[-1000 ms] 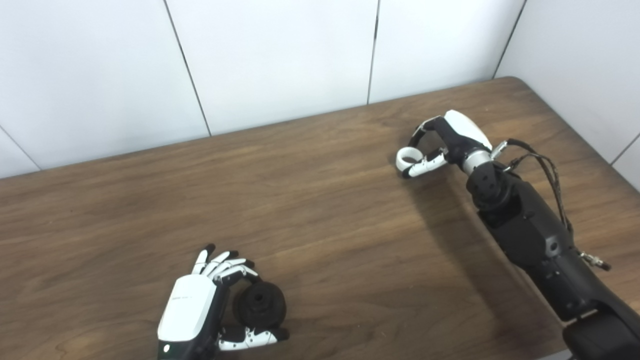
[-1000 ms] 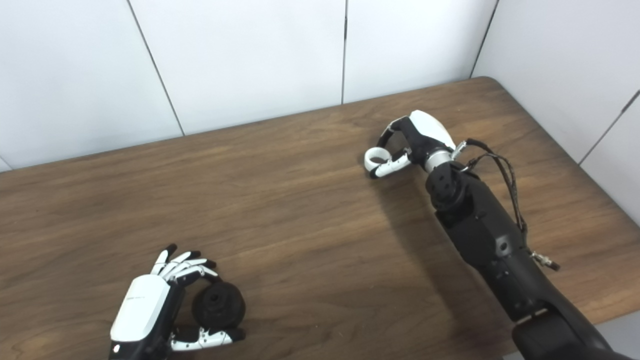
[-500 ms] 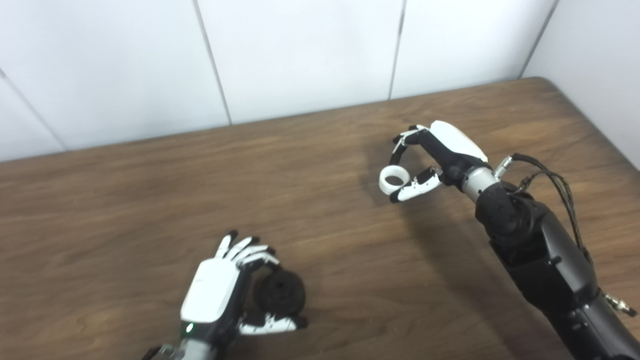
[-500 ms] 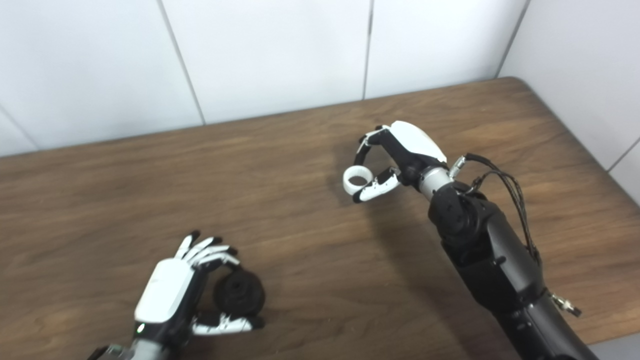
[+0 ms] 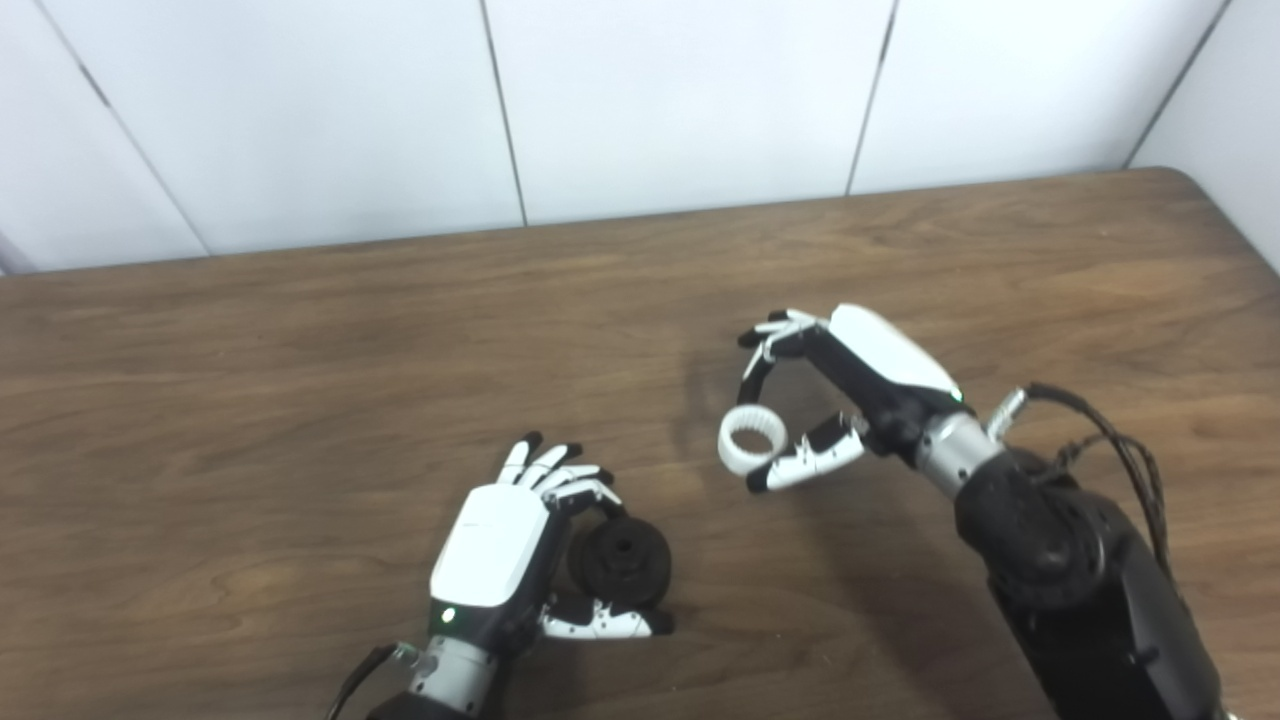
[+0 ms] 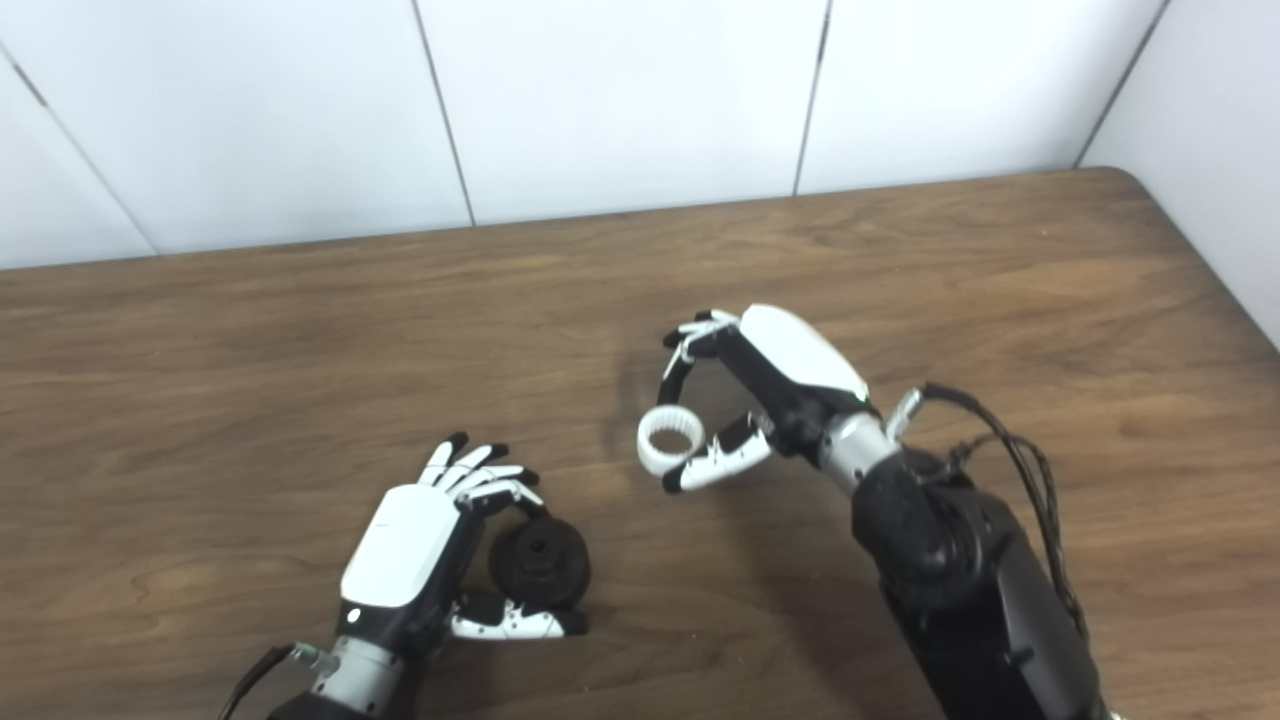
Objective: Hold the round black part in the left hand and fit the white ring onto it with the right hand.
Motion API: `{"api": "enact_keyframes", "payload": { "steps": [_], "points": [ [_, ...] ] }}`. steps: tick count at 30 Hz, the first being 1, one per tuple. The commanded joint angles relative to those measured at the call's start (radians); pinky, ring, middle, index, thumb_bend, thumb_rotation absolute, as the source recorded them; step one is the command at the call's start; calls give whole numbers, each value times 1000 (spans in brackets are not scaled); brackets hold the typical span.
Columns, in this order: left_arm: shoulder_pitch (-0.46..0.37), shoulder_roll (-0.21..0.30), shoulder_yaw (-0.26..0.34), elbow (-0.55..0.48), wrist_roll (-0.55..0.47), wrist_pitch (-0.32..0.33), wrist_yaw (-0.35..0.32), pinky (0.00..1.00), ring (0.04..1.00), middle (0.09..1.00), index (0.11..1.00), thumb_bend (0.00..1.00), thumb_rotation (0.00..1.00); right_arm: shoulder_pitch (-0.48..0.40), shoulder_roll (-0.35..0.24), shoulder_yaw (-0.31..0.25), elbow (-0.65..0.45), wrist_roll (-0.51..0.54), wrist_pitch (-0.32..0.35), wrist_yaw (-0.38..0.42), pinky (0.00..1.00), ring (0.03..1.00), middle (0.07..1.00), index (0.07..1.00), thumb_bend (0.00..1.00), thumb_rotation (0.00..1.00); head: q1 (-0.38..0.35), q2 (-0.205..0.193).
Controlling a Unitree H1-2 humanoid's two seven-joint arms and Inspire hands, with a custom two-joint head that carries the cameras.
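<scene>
Wood-grain worktop [image 5: 300, 400] w/ white wall panels behind. Left robot hand [image 5: 510, 560] curls round black part [image 5: 622, 562] at worktop level; right robot hand [image 5: 840, 390] pinches white ring [image 5: 752, 441], raised, nearby.

Right hand [image 5: 860, 390] carried, white ring [image 5: 752, 441] pinched in its fingers, from far off near the back right of the tabletop [image 5: 300, 400] to much nearer the round black part [image 5: 622, 562]. Ring now up and to the right of that part, not touching. View swung leftward meanwhile.
</scene>
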Motion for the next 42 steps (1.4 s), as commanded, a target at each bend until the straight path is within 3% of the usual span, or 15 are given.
{"api": "enact_keyframes", "payload": {
  "steps": [1, 12, 26, 42],
  "points": [
    [-6, 1, -9, -1, 27, 12, -20, 1000, 898, 769, 483, 525, 57, -21, 16, 10, -57, 3, -15, -3, 995, 953, 837, 484, 523, 132, 5, 4],
    [-13, -7, -28, 6, 39, 26, -10, 1000, 900, 769, 483, 525, 57, -10, 59, 82, -132, -8, -8, 58, 1000, 968, 832, 484, 523, 131, 31, 13],
    [-25, -25, -38, 25, 56, 36, 4, 1000, 899, 771, 483, 525, 56, -26, 96, 94, -142, -15, -12, 97, 1000, 973, 833, 483, 523, 131, 46, 20],
    [-29, -35, -50, 18, 56, 54, 4, 1000, 902, 772, 484, 525, 56, -30, 96, 114, -90, -37, -62, 70, 1000, 978, 836, 484, 522, 130, 58, 29]
  ]
}}
